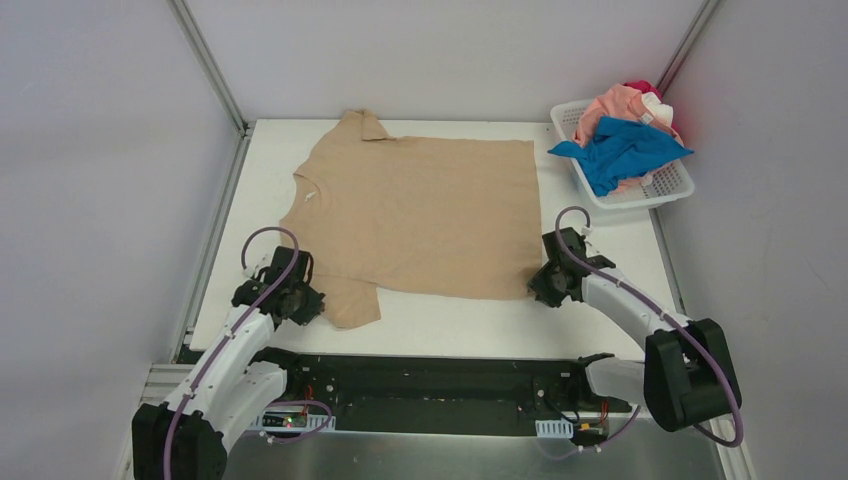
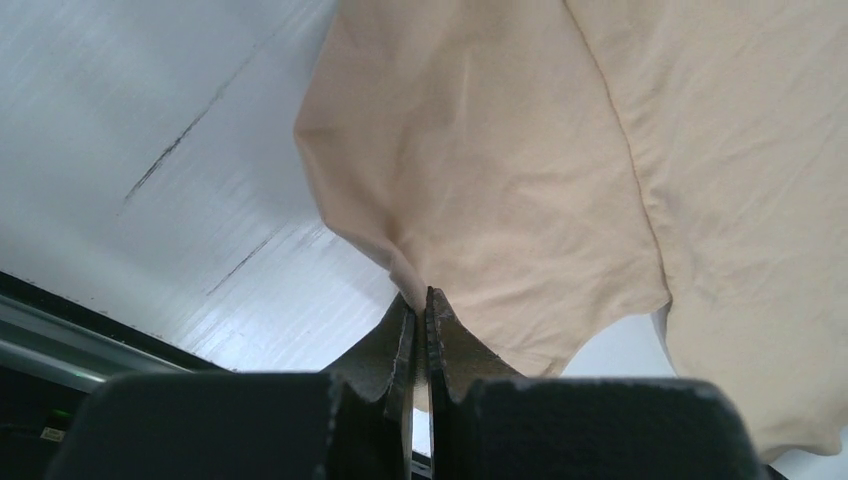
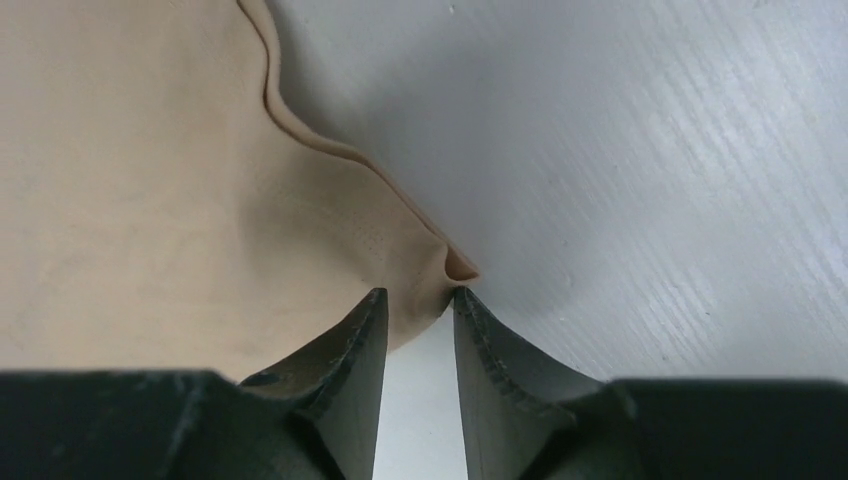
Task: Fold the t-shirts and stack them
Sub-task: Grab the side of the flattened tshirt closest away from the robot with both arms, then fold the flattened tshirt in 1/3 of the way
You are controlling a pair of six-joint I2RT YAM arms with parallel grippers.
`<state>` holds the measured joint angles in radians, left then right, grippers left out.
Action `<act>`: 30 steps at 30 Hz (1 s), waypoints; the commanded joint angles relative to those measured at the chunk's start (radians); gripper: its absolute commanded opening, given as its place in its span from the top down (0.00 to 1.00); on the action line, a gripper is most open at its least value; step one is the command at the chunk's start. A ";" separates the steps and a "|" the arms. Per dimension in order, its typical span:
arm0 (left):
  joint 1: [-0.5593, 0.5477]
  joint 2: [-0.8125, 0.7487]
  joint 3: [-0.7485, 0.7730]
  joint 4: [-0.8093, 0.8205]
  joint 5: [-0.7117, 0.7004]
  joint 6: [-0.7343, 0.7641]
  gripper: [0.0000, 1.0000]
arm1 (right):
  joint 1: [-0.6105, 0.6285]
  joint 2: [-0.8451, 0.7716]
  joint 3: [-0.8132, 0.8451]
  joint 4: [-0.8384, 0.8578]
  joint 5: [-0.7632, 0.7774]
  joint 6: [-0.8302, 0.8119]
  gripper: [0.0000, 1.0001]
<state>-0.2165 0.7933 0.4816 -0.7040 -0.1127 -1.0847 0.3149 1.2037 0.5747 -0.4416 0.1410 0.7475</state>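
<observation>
Tan t-shirt [image 1: 420,215] is lying spread flat on the white table [image 1: 590,320], its collar pointing toward the left side and its hem toward the right. Your left gripper [image 1: 305,300] is sitting at the near sleeve [image 1: 352,300]. In the left wrist view its jaws are pressing together on a raised fold of that cloth, drawing it up into a small peak. Your right gripper [image 1: 535,283] is sitting low at the near hem corner [image 3: 440,265]. In the right wrist view its fingers [image 3: 350,340] are standing slightly apart with bare table showing in the gap, and the curled corner is lying just at their tips, not clamped. At the far right, the blue t-shirt [image 1: 625,150] is draping over the rim of the white basket [image 1: 668,185], with the pink t-shirt [image 1: 612,105] and a bit of the red t-shirt [image 1: 642,88] showing behind it.
</observation>
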 commanded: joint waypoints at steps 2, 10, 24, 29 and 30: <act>-0.006 0.027 0.051 0.031 0.007 0.021 1.00 | 0.007 0.050 0.026 0.031 0.057 -0.003 0.76; -0.006 0.045 0.116 0.054 0.012 0.066 1.00 | 0.018 0.014 0.078 0.022 0.058 -0.049 1.00; -0.004 0.210 0.330 0.150 -0.013 0.154 1.00 | 0.021 0.038 0.258 0.012 0.118 -0.117 1.00; 0.012 0.323 0.444 0.162 -0.028 0.191 1.00 | 0.019 0.119 0.374 0.016 0.146 -0.141 1.00; 0.025 0.343 0.464 0.164 -0.030 0.195 1.00 | 0.019 0.137 0.394 0.016 0.149 -0.145 1.00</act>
<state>-0.2142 1.0828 0.8497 -0.5755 -0.1139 -0.9401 0.3317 1.2842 0.8715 -0.4267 0.2344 0.6369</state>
